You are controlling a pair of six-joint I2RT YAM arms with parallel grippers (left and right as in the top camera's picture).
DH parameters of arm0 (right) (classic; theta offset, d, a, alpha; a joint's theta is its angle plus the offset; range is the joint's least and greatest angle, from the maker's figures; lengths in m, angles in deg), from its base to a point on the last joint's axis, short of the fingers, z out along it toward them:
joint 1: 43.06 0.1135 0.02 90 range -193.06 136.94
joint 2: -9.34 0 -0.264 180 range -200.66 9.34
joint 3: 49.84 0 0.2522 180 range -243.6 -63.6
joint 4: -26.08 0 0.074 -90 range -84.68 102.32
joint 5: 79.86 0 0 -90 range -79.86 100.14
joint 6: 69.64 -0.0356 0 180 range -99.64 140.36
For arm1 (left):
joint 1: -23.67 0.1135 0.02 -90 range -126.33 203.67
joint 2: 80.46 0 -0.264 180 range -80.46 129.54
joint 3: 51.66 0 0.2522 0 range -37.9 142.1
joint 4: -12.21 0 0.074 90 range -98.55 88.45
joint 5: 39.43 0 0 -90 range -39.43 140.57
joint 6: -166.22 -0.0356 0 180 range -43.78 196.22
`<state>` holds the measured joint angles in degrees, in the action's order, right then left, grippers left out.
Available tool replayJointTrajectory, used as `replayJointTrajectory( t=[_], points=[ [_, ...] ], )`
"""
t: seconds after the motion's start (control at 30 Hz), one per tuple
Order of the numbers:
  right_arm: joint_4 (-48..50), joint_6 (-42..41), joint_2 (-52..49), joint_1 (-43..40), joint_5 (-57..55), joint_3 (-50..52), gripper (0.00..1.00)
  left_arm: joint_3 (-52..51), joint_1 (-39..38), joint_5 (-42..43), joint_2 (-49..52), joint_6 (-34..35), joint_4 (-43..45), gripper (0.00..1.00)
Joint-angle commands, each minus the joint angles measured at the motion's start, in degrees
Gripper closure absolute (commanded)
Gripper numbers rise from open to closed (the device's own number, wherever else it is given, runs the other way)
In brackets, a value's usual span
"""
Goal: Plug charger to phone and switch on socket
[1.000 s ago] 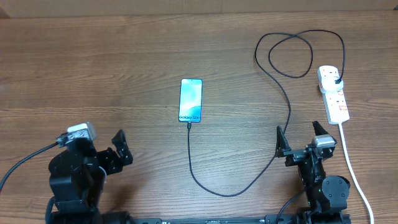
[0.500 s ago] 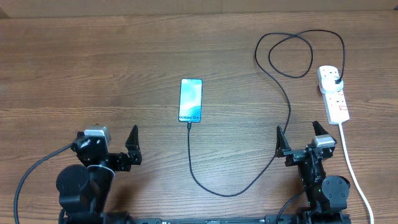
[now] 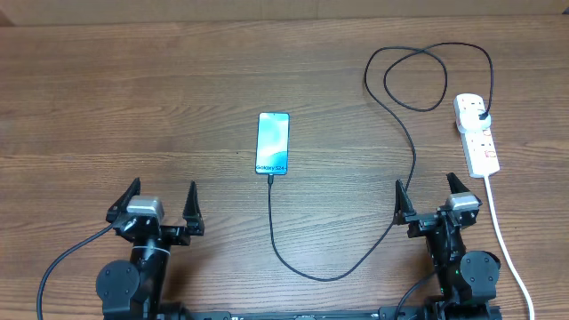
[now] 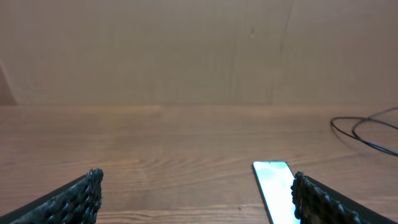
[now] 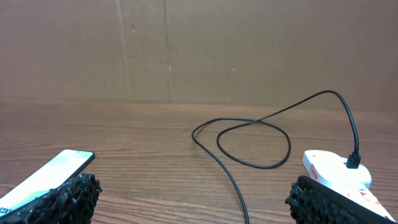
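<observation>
**Overhead view: both grippers wide and empty, cable running from phone to strip**

Near the middle of the wooden table point(image 3: 133, 89) lies the phone point(image 3: 273, 144), flat, screen up and lit blue-teal, its long side running away from the arms. The charger point(image 3: 270, 213) meets the phone's near short edge. From there the thin black cable drops toward the robot, curves right, climbs and loops at the far right. It ends in a black plug point(image 3: 481, 116) seated in a white adapter on the socket point(image 3: 476, 133). This white strip lies at the right edge, well apart from the phone, and its thick white cord point(image 3: 502, 240) trails toward the near edge.

The left gripper point(image 3: 163, 188) sits at the near left with jaws spread wide and nothing between them. The right gripper point(image 3: 425, 185) sits at the near right in the same state, the cable passing just beside its left finger. Neither touches a task item.

The right wrist view shows the plug point(image 5: 353, 162) standing upright in the white adapter — whether the switch is on cannot be told.
</observation>
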<state>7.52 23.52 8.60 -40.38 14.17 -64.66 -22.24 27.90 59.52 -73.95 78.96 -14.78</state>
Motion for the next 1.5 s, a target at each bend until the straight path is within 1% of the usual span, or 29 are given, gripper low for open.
replayJointTrajectory(
  t=[0.0, 0.27, 0.37, 0.4, 0.53, 0.7, 0.77, 0.8, 0.9, 1.07, 1.27, 1.47],
  points=[
    [0.15, -0.28, 0.57, 0.26, -0.55, 0.59, 0.0, -2.1, 0.35, -4.26, -2.49, -0.68, 3.96, 0.0],
    [0.15, -0.28, 0.57, 0.26, -0.55, 0.59, 0.0, -2.86, 0.35, -10.71, -4.02, 0.02, 6.51, 0.0],
    [0.15, -0.28, 0.57, 0.26, -0.55, 0.59, 0.0, -4.72, 0.35, -11.3, -5.88, 0.04, 8.17, 0.0],
    [0.15, -0.28, 0.57, 0.26, -0.55, 0.59, 0.0, -6.25, 0.28, -11.28, -6.32, 0.22, 10.75, 0.0],
    [0.15, -0.28, 0.57, 0.26, -0.55, 0.59, 0.0, -9.53, 0.26, -11.32, -6.32, 1.55, 16.81, 0.0],
    [0.15, -0.28, 0.57, 0.26, -0.55, 0.59, 0.0, -12.85, 0.26, -12.76, -6.32, 1.55, 23.58, 0.0],
    [0.15, -0.28, 0.57, 0.26, -0.55, 0.59, 0.0, -15.32, 0.26, -16.24, -6.32, 1.62, 27.47, 0.0],
    [0.15, -0.28, 0.57, 0.26, -0.55, 0.59, 0.0, -15.41, 0.26, -18.64, -6.32, 2.67, 27.45, 0.0],
    [0.15, -0.28, 0.57, 0.26, -0.55, 0.59, 0.0, -15.41, 0.26, -21.49, -6.32, 3.08, 27.69, 0.0],
    [0.15, -0.28, 0.57, 0.26, -0.55, 0.59, 0.0, -15.41, 0.28, -23.89, -6.32, 3.04, 24.65, 0.0],
    [0.15, -0.28, 0.57, 0.26, -0.55, 0.59, 0.0, -15.41, 0.26, -23.71, -6.32, 2.91, 19.02, 0.0],
    [0.15, -0.28, 0.57, 0.26, -0.55, 0.59, 0.0, -15.41, 0.26, -17.86, -6.32, -3.48, 14.51, 0.0]
  ],
)
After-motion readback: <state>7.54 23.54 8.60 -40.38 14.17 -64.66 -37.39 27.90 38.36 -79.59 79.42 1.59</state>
